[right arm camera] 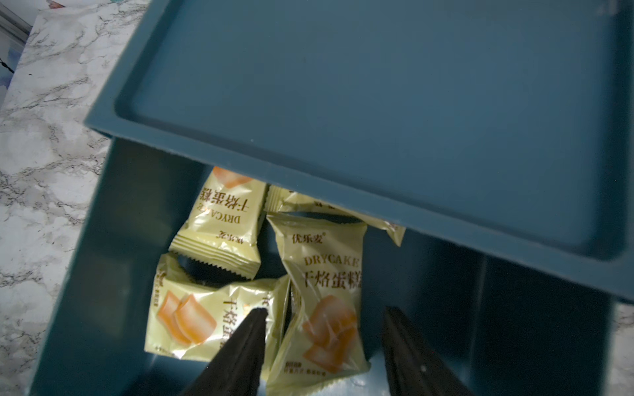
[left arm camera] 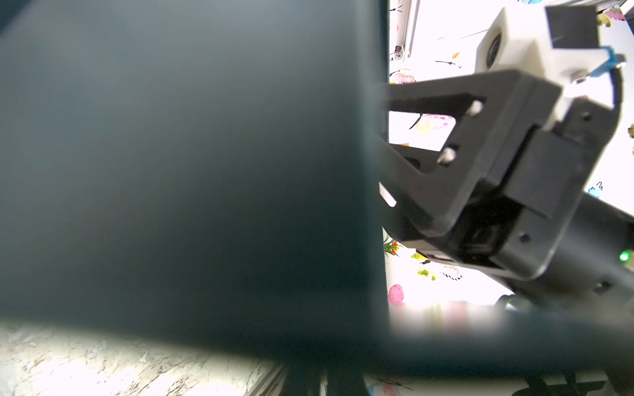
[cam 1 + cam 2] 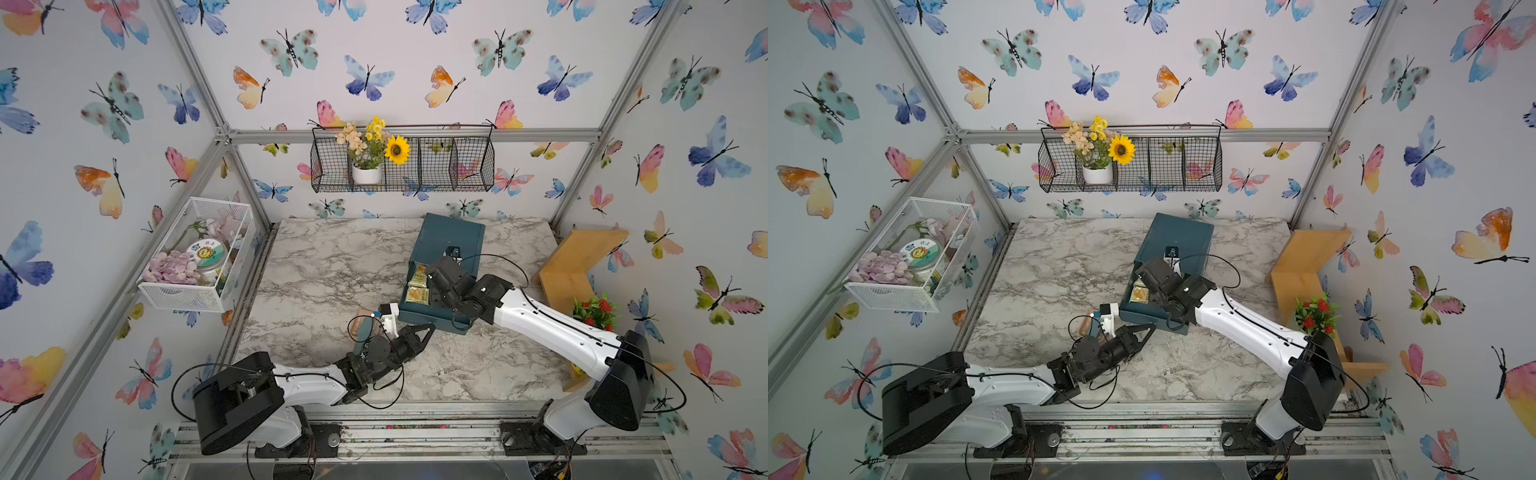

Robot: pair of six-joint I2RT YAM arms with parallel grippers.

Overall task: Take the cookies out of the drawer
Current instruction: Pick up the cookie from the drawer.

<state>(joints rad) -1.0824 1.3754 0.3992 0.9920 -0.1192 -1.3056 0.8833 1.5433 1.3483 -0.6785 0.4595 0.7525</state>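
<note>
The cookies (image 1: 319, 291), pale yellow packets, lie in the open teal drawer (image 1: 113, 240), where the right gripper (image 1: 324, 310) hangs, jaws apart, astride 1 of them, while the left gripper (image 3: 431, 328), jaws together, sits just beside the drawer's front.

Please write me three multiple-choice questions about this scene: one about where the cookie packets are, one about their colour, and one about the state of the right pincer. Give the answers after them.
1. Where do the cookie packets lie?
A) on the marble table
B) in the open drawer
C) in the wall basket

2. What colour are most visible wrappers?
A) red
B) dark blue
C) pale yellow

3. How is the right pincer?
A) open, over the packets
B) shut on a lifted packet
C) out of view

Answers: B, they lie between the teal drawer walls; C, the wrappers seen plainly in the right wrist view are pale yellow; A, its jaws stand apart with nothing gripped.
</note>
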